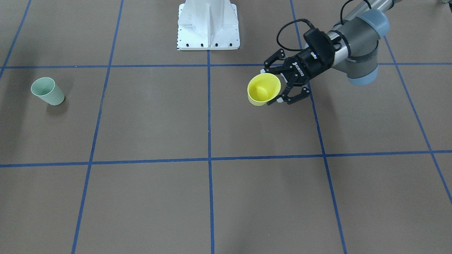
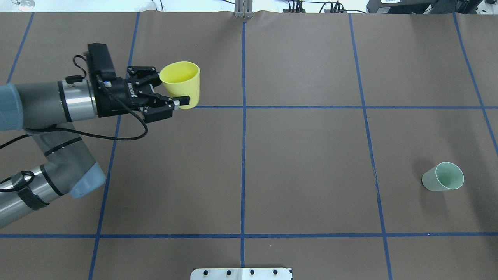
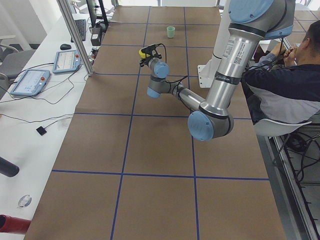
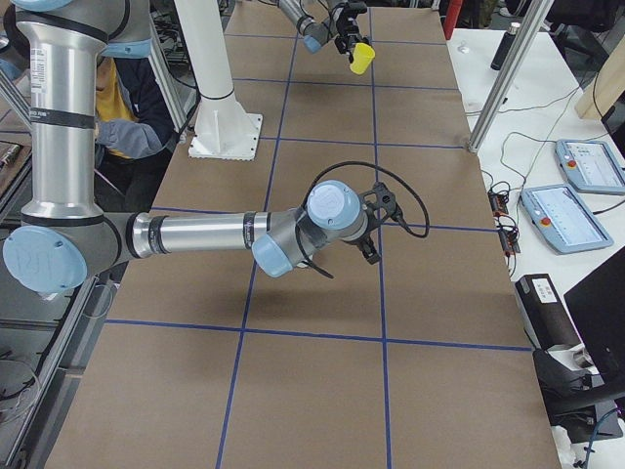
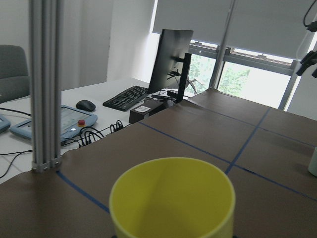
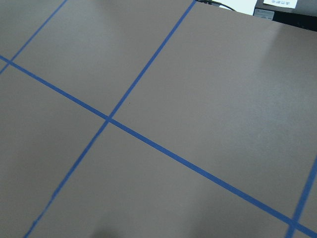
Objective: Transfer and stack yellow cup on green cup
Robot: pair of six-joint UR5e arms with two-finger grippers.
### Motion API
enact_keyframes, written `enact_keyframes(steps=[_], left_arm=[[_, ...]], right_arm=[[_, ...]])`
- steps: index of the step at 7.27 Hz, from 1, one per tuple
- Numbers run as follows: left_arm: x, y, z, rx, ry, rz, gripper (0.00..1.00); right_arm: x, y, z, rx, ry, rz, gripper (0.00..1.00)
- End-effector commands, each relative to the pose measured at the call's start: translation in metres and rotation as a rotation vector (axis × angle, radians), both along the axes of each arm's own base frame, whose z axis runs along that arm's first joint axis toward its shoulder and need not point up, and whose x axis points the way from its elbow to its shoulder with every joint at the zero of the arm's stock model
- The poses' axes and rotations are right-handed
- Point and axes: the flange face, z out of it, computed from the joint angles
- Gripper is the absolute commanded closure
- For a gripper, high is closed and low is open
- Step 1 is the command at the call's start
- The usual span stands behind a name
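while the left hand (image 2: 173,88) reaches in sideways over the bench (image 2: 303,155), it's pinching the yellow cup (image 2: 181,83), one finger on each side of the wall just below the rim. the cup is tilted, mouth up, and lifted clear of the brown surface, up toward the robot's left end of the bench and on the far side from the robot's base. from the wrist camera only its round yellow rim shows, low in the frame.

over to the other end: the green cup (image 2: 443,177) stands upright and alone on the bench near the robot's right end, well apart from the yellow one, with the blue tape lines (image 2: 243,155) of the grid running between them.

the right hand (image 4: 374,239) hangs high over the robot's right end of the bench, seen only from the end camera, so i can't tell whether its fingers are spread or pressed together. its own camera shows just brown surface and crossing blue tape.
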Motion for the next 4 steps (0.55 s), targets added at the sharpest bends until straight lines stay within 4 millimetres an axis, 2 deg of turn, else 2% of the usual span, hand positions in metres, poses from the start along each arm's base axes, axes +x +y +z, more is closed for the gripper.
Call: enact_keyframes(steps=[1, 3, 4], left_arm=[[0.045, 0.026, -0.043, 0.227, -0.011, 0.059, 1.0], [0.051, 0.024, -0.04, 0.32, -0.051, 0.018, 1.0], [0.056, 0.02, -0.034, 0.329, -0.07, 0.01, 1.0]], right_arm=[[-0.064, -0.034, -0.079, -0.115, -0.082, -0.031, 0.01], [-0.132, -0.064, -0.159, -0.203, -0.124, -0.086, 0.01], [-0.163, -0.07, -0.211, -0.288, -0.117, -0.097, 0.01]])
